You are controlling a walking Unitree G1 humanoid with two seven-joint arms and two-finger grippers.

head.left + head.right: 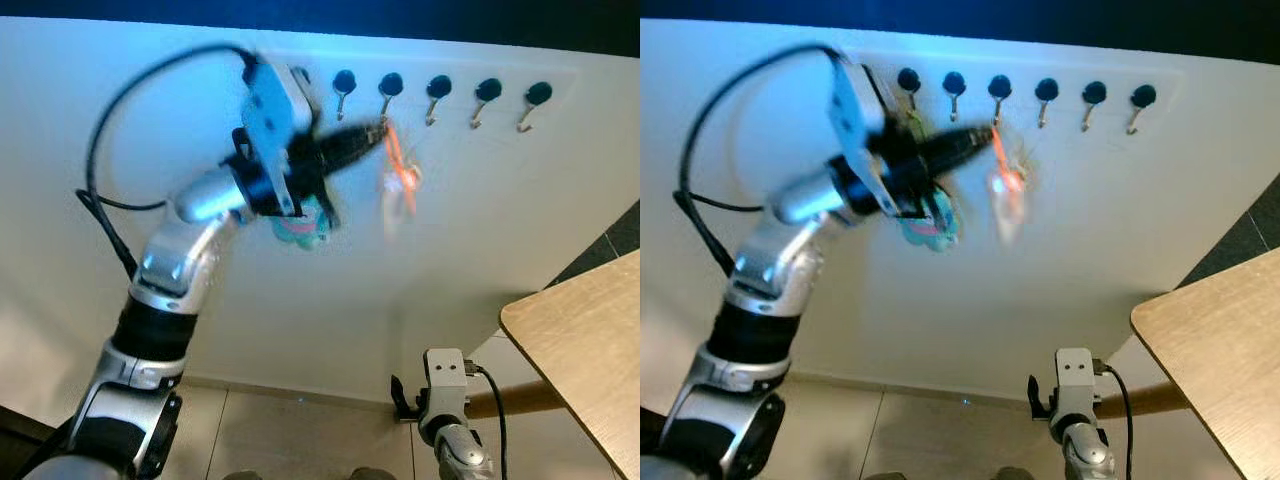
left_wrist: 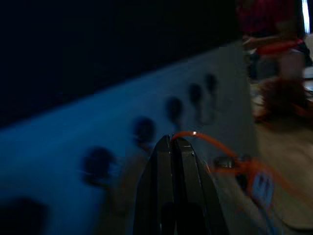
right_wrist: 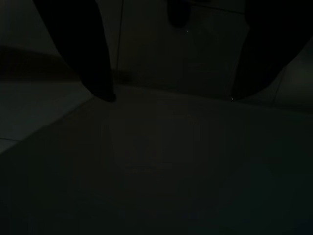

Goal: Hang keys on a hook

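- The white wall (image 1: 300,260) carries a row of black-knobbed hooks (image 1: 433,97) near its top edge; a wooden surface (image 1: 590,330) juts in at the lower right, well clear of the work.
- The left arm (image 1: 170,290) reaches up and forward from the robot's left, elbow bent, forearm angled up toward the hook row, its cable looping above it. It looks blurred, so I judge it to be in motion.
- The right arm hangs low near the floor tiles; its tool (image 3: 171,93) stands released, the two dark fingers well apart in the dim right wrist view.
- The left tool (image 1: 375,135) is clenched: in the left wrist view its two fingers sit pressed together, pinching the orange loop at their tips.
- A teal and pink object (image 1: 300,228) hangs on the wall just behind the left wrist; what it is cannot be made out.
- The keys (image 1: 398,180) dangle from the orange loop (image 2: 195,137) just below and beside one hook (image 1: 388,92), the second knob in the clear run right of the tool. Whether the loop is over it yet cannot be told.
- Handling, as I judge it: the bunch is light, the loop soft and floppy, the keys free to swing. The loop's top is the right hold, leaving an open bight to drop over the hook. Swing could spoil the aim.
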